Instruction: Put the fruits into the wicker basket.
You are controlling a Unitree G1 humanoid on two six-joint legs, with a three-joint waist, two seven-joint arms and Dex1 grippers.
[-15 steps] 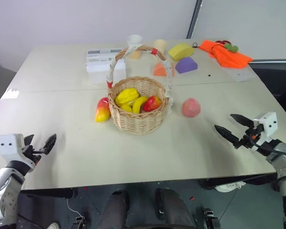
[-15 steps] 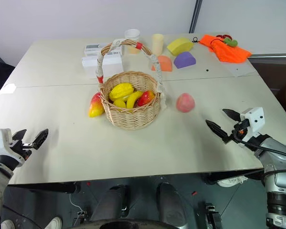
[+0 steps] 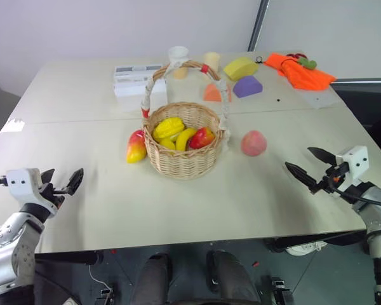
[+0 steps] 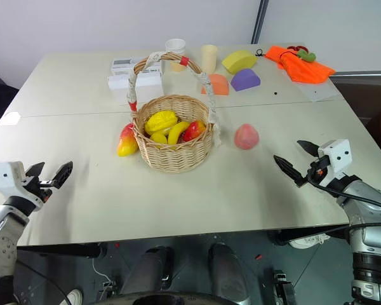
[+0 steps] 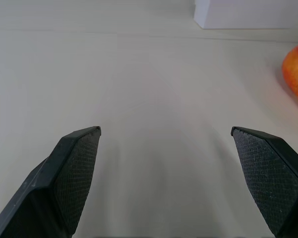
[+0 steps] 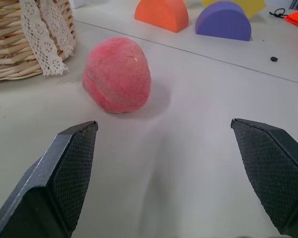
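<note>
The left arm has edged inward. On the left, the red-and-yellow mango [image 3: 136, 147] leans against the round tan wicker basket [image 3: 183, 141]; a careless grab by the left gripper [image 3: 62, 182], wide open and empty, could shove the basket. The right gripper [image 4: 296, 160], equally spread and empty, might roll the round pink peach [image 6: 117, 82] away.

One wicker basket [image 3: 181, 151] sits at the middle of the bench [image 3: 178, 210]. Inside it are one yellow banana, two other yellow fruits and one red-yellow apple [image 3: 203, 136]. One mango [image 3: 136, 147] lies at its nine o'clock and one pink peach [image 3: 254, 143] at its three o'clock. Three foam blocks rest around one o'clock: one yellow [image 3: 240, 67], one purple [image 3: 247, 86], one orange [image 3: 214, 93].
</note>
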